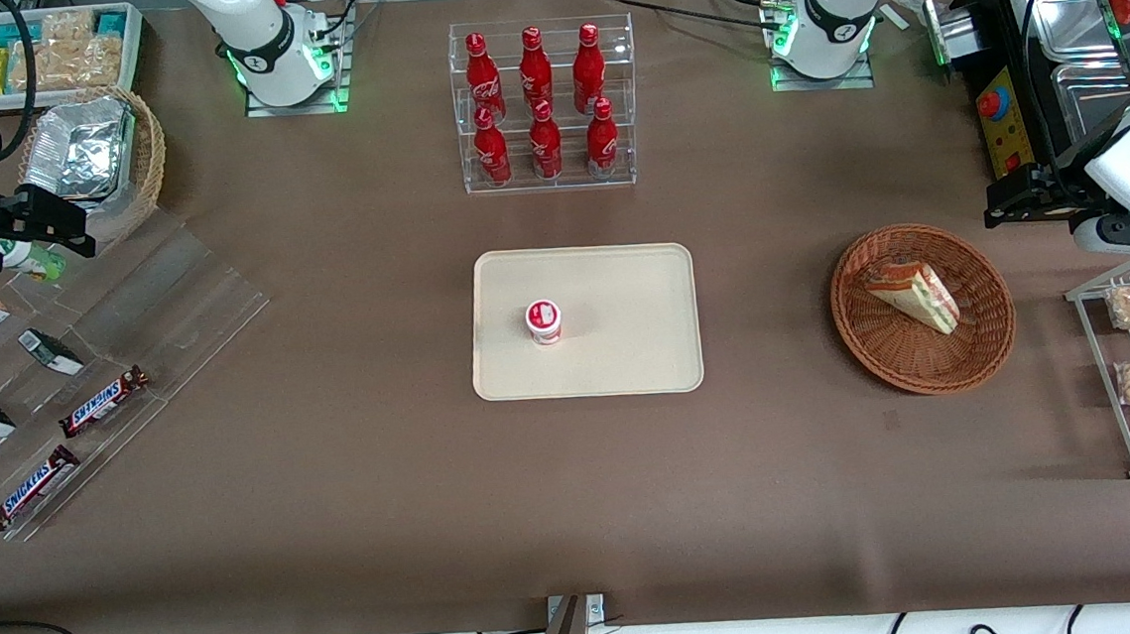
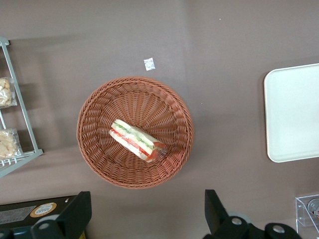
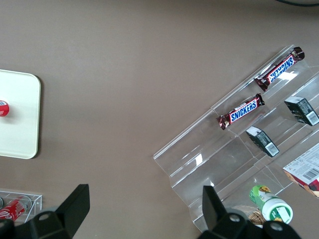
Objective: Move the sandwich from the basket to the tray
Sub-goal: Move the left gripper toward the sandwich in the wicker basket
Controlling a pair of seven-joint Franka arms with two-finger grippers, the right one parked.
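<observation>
I see the left arm's gripper [image 1: 1015, 204] held high over the working arm's end of the table [image 1: 339, 492], close to the basket [image 1: 985, 342] but farther from the front camera than it, touching nothing. From the wrist camera the view is straight down onto the basket [image 2: 99, 149], and the two dark fingers [image 2: 217, 211] stand wide apart with nothing between them: jaws open and empty.

The basket is round, reddish-brown wicker, resting flat on the brown table. In it lies the sandwich [image 1: 912, 295], a wrapped wedge on its side; the wrist view shows its pale bread and green and red filling layers [image 2: 137, 140]. It rests on the basket floor, one end near the rim.

The tray [image 1: 627, 352] is cream, rectangular, at mid-table, well apart from the basket toward the parked arm's end. One small red-and-white cup [image 1: 543, 321] stands upright on it. A clear rack of red bottles [image 1: 538, 100] stands farther from the front camera than the tray.
</observation>
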